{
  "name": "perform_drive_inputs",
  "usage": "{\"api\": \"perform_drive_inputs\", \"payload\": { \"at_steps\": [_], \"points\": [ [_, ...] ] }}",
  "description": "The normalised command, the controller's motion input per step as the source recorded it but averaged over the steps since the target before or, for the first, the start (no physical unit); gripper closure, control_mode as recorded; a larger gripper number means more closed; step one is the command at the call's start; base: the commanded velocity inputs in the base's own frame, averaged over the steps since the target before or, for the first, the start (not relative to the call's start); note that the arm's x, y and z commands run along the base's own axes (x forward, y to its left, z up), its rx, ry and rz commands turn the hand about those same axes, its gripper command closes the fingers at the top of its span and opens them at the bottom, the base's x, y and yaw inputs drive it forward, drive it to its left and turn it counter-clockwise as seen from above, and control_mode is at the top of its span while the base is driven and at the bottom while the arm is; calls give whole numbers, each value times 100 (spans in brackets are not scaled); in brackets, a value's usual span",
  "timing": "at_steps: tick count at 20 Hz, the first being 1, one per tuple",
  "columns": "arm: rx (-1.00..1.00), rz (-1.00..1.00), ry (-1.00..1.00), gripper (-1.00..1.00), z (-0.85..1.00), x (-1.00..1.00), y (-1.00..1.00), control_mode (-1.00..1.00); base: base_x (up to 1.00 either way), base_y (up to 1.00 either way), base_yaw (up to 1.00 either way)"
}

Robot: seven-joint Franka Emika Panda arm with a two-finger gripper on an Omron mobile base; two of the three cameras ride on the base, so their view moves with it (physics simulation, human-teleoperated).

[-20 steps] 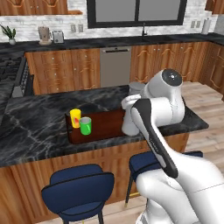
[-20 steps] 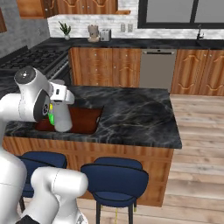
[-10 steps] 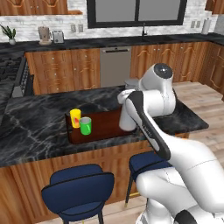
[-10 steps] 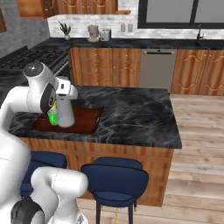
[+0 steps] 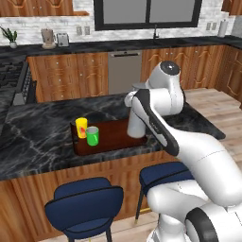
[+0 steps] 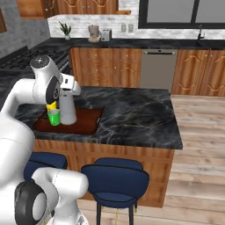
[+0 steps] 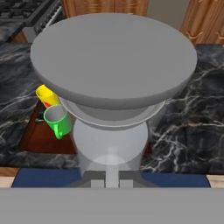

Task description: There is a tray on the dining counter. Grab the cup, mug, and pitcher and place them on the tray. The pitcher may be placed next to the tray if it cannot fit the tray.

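Note:
The tall pale grey pitcher (image 5: 136,125) is upright over the right part of the dark wooden tray (image 5: 111,137) on the dining counter (image 5: 33,142). My gripper (image 5: 133,98) is shut on its handle. Whether its base touches the tray I cannot tell. A yellow cup (image 5: 81,126) and a green mug (image 5: 92,135) stand together at the tray's left end. From the right base view the pitcher (image 6: 67,107) is right beside the mug (image 6: 53,117), under my gripper (image 6: 69,86). In the hand view the pitcher's top (image 7: 113,61) hides most of the tray (image 7: 37,135); the mug (image 7: 58,120) and cup (image 7: 47,95) show to its left.
Two blue stools (image 5: 87,203) (image 5: 163,172) stand against the counter's wood front. A stove (image 5: 9,80) lies far left. The back counter carries a plant (image 6: 66,30) and small appliances (image 6: 99,33). Bare black marble (image 6: 140,114) stretches right of the tray.
The arm's elbow has risen and swung inward. The pitcher, held in the gripper, has shifted slightly back across the tray, away from the stools.

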Motion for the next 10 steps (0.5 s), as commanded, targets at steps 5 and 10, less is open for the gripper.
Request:
{"api": "perform_drive_inputs", "payload": {
  "at_steps": [5,10],
  "points": [
    [-2,0,-9,100,-2,0,4,-100,0,0,0],
    [0,0,-11,100,-1,2,5,-100,0,0,0]
  ]
}}
